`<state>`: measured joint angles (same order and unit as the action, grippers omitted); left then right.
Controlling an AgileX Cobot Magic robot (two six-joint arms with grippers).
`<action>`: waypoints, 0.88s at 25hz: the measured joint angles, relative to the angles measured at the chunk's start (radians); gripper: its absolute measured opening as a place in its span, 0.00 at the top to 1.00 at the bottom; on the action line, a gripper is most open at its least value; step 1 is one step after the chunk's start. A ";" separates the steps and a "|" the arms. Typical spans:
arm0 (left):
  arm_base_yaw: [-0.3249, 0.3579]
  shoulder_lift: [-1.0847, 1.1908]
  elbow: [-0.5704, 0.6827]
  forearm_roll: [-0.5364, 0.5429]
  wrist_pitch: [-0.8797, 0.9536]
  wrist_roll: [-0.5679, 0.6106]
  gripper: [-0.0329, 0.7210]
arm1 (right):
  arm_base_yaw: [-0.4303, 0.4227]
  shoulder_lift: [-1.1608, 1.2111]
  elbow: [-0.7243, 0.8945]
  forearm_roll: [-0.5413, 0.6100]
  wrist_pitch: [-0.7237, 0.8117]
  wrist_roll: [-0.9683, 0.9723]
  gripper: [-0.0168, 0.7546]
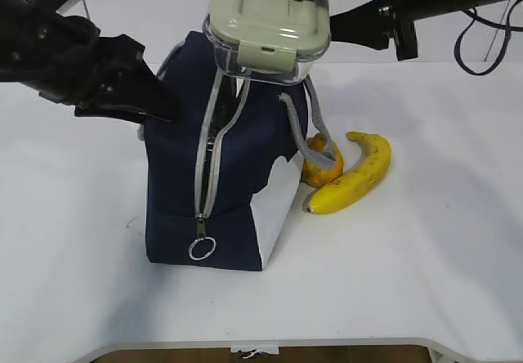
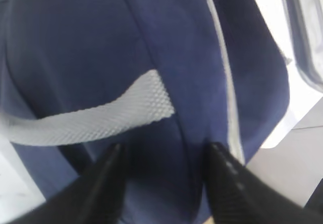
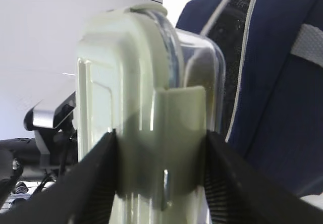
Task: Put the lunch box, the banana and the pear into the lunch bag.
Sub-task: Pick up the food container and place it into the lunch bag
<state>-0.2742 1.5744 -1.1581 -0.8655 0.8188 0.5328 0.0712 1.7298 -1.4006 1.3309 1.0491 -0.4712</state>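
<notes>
Two arms at work: both meet at the bag, one from each side of the scene.
Left claw: the black left gripper presses against the left flank of the boxy navy-blue fabric lunch bag; in its wrist view the two fingers stand partly apart, straddling a fold of blue cloth just below the flat grey woven handle. Whether they pinch the cloth or only rest on it cannot be told.
Bag: upright at centre, grey zipper drawn down to the metal ring pull on the near end, mouth facing up with only a narrow gap showing.
Key relation: the flat clear lunch box with the pale sage-green clip-on lid hangs straight above the bag's mouth, its lower clear edge at the top seam, its long axis running up and away from the opening.
Right claw: the black right gripper clamps the box across its thickness, one finger on the lid face, one on the clear base.
Nearer arm: the right, which carries the box; it likely has to go straight down, while the left looks placed to hold the mouth wide.
Fruit, right: the small plump yellow-orange pear lies against the bag's far right corner, under a loose grey strap; the long curved speckled yellow banana lies just to the right of it. Both are outside the bag.
</notes>
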 joint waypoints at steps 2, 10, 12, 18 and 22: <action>-0.003 0.004 -0.012 0.002 0.000 0.002 0.74 | 0.004 0.006 0.000 0.000 0.000 0.000 0.49; -0.003 0.006 -0.035 0.014 0.008 0.004 0.96 | 0.011 0.031 0.006 -0.001 -0.012 0.000 0.49; -0.003 0.006 -0.035 0.014 0.008 0.004 0.96 | 0.024 0.031 0.006 0.001 -0.021 0.000 0.49; -0.003 0.006 -0.035 0.014 0.008 0.004 0.96 | 0.079 0.032 0.006 -0.021 -0.088 0.000 0.49; -0.003 0.006 -0.035 0.016 0.009 0.004 0.96 | 0.080 0.061 0.006 -0.119 -0.138 0.002 0.49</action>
<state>-0.2769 1.5802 -1.1929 -0.8496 0.8278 0.5371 0.1512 1.7911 -1.3948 1.2121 0.9113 -0.4693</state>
